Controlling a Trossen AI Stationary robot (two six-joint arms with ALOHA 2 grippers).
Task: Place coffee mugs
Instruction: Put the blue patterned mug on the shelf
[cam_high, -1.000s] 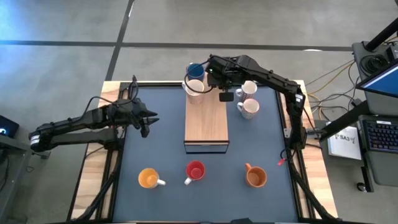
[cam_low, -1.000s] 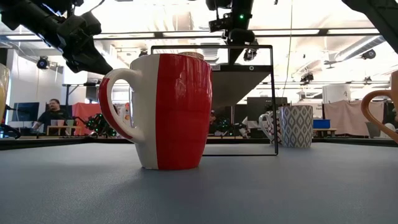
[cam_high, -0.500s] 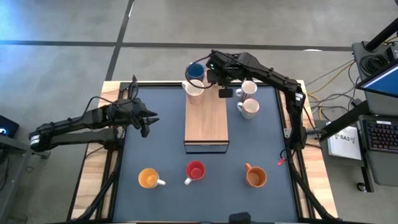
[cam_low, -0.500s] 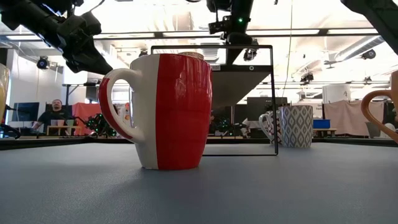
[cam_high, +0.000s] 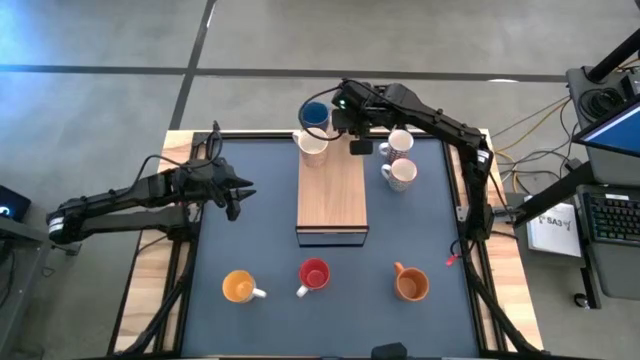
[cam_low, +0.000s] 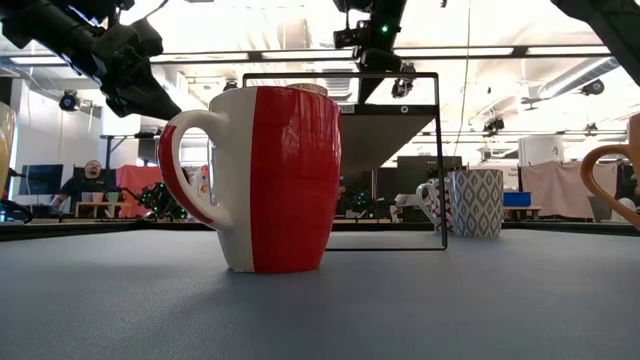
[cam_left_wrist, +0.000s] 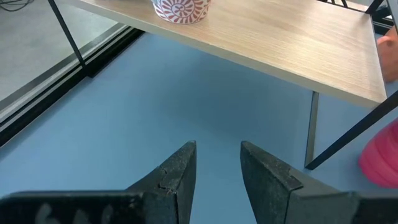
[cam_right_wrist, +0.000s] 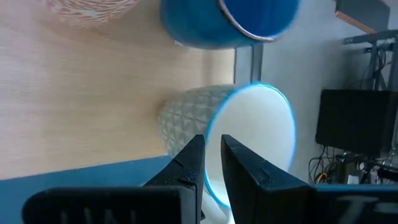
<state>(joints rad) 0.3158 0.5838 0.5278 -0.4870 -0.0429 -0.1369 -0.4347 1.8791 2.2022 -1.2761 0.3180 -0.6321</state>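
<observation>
Counter (cam_high: 260, 230): dark blue mat on light-wood frame, concrete floor around, workshop room behind.

Item in hand: white textured mug (cam_high: 313, 143), standing at far-right corner of the wooden board (cam_high: 333, 195), the landmark for all entries below. Blue mug (cam_high: 315, 116) just left of it, at the board's far end. In right wrist view, white mug's rim (cam_right_wrist: 258, 134) directly ahead of fingertips, blue mug (cam_right_wrist: 224, 22) past it.

Right end effector (cam_high: 345, 118): above board's far edge, at the white mug; fingers (cam_right_wrist: 189, 165) nearly closed, narrow gap, nothing held. Nearer arm by far. Judged next step: open and grip the mug; tight, blue mug crowding the far side.

Right of board: two white mugs (cam_high: 398, 160), one dark-patterned, close together.

Near side of board: yellow-orange mug (cam_high: 238, 288), red mug (cam_high: 314, 275), brown-orange mug (cam_high: 410, 284), well apart, open mat between.

Left end effector (cam_high: 235, 192): well left of board, waiting above mat; fingers (cam_left_wrist: 177, 180) slightly apart, empty.
</observation>
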